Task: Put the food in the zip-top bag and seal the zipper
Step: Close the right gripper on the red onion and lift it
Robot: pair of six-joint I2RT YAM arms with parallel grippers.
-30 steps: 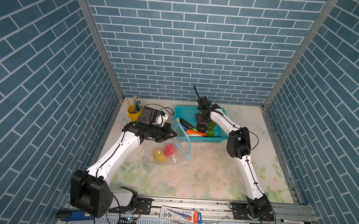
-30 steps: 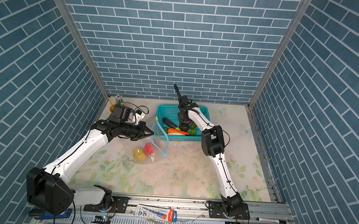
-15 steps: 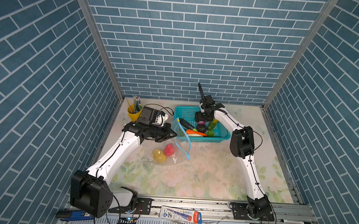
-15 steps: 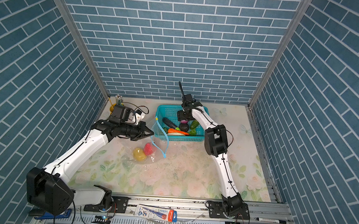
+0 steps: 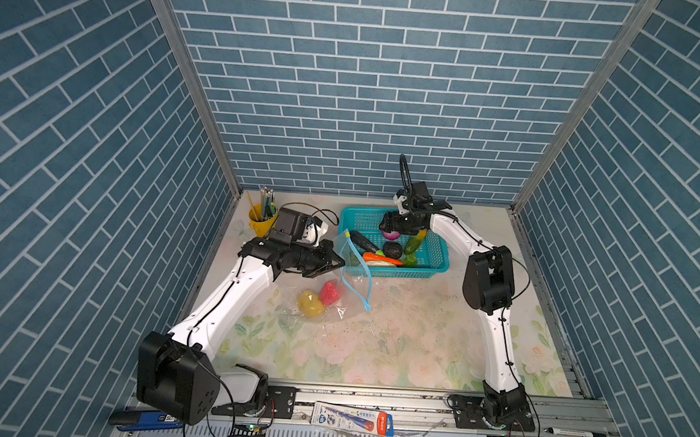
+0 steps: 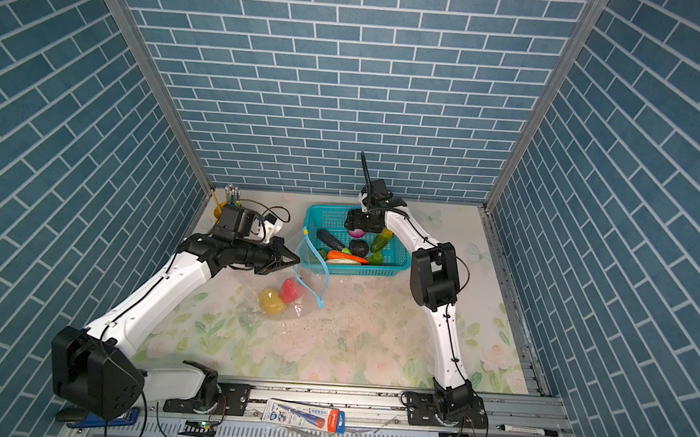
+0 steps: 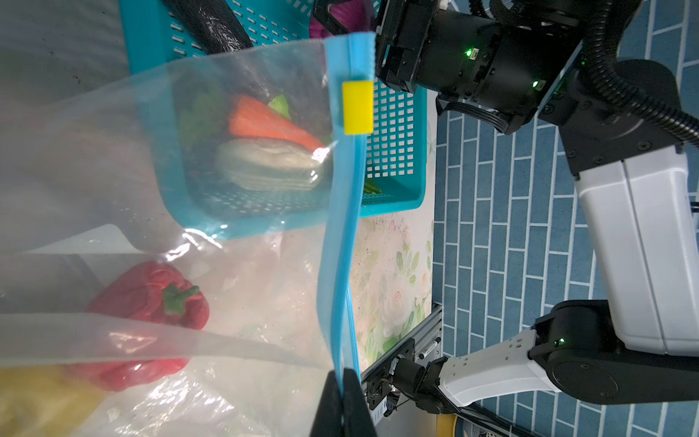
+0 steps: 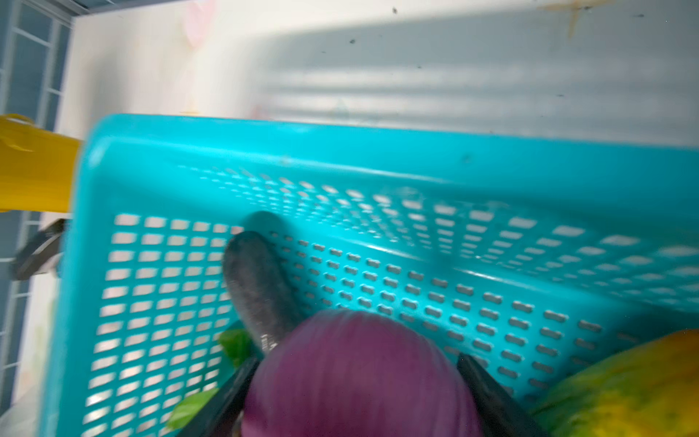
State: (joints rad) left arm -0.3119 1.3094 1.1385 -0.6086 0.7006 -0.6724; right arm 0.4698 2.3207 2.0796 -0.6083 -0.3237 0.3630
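Note:
The zip-top bag [image 5: 353, 276] is clear, and its mouth stands up against the basket. My left gripper [image 5: 337, 263] [image 7: 342, 401] is shut on the zipper [image 5: 367, 287] [image 7: 340, 246], the light-blue strip. The yellow slider [image 7: 357, 108] sits at the strip's far end. A red pepper [image 5: 330, 292] [image 7: 151, 302] and a yellow potato [image 5: 311, 303] lie inside the bag. My right gripper [image 5: 393, 229] [image 8: 359, 393] is shut on the purple onion [image 5: 392, 233] [image 8: 359, 374], just above the basket floor. An eggplant [image 5: 363, 241] [image 8: 261, 287], a carrot [image 5: 381, 258] and a white radish [image 7: 268, 166] lie in the basket.
The teal perforated basket [image 5: 432, 268] [image 8: 264, 151] stands at the back centre with more green and dark food in it. A yellow pencil cup [image 5: 261, 220] is at the back left. A packet [image 5: 352, 419] and a marker [image 5: 576, 433] lie on the front rail.
My right gripper has risen a little inside the basket with the purple onion in it. The left arm and the bag have stayed still.

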